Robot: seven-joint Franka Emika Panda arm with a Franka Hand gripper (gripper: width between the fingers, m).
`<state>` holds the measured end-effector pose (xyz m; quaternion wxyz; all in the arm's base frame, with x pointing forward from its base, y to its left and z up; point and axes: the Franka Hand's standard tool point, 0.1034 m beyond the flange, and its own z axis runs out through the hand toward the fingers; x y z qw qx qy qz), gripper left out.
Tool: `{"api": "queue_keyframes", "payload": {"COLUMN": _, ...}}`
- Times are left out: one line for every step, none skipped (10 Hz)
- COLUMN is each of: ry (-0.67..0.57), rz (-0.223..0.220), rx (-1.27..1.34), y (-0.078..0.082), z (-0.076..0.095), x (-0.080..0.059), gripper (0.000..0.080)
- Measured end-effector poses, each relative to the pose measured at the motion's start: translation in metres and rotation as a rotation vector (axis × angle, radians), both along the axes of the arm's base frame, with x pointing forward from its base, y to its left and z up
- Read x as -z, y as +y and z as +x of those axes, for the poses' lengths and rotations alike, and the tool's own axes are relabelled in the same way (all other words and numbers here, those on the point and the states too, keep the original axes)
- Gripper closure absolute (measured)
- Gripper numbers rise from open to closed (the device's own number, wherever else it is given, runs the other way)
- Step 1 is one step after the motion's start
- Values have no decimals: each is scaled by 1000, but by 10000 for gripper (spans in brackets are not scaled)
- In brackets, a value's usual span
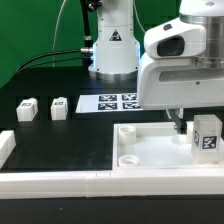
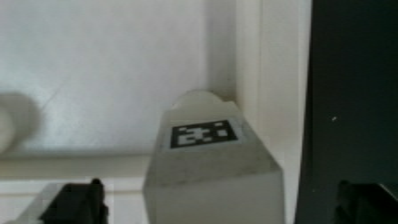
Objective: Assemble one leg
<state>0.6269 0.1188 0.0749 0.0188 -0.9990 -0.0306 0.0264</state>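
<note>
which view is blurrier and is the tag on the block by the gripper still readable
Wrist view: soft all over, the small white cuboid leg block stretched by closeness, its black-and-white tag blurred but recognisable, fingertips dark smudges. Exterior view: sharper and evenly lit, the leg by the gripper and the large flat white panel clear.

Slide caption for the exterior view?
Gripper is open above a tagged leg on the white panel; two legs wait aside.

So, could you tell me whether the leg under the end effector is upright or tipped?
Upright: the leg stands vertical on the panel, under the open end effector.
</note>
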Motion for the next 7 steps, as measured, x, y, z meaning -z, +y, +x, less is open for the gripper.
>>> {"api": "queue_keyframes", "payload": {"ry": -2, "rz": 5, "rx": -65, "y": -1, "z": 0, "x": 0, "gripper": 150}}
{"api": "queue_keyframes", "payload": {"ry": -1, "rz": 4, "rx": -29, "y": 0, "z": 0, "x": 0, "gripper": 150}}
{"api": "queue_keyframes", "payload": {"ry": -1, "rz": 3, "rx": -29, "y": 0, "z": 0, "x": 0, "gripper": 150}}
{"api": "queue_keyframes", "payload": {"ry": -1, "rz": 3, "rx": -29, "y": -1, "z": 0, "x": 0, "gripper": 274}}
{"api": "queue_keyframes", "payload": {"ry": -1, "rz": 3, "rx": -29, "y": -1, "z": 0, "x": 0, "gripper": 410}}
{"api": "queue_keyframes", "payload": {"ry": -1, "rz": 3, "rx": -29, "y": -1, "z": 0, "x": 0, "gripper": 410}}
{"api": "queue_keyframes", "payload": {"ry": -1, "rz": 2, "rx": -29, "y": -1, "z": 0, "x": 0, "gripper": 508}}
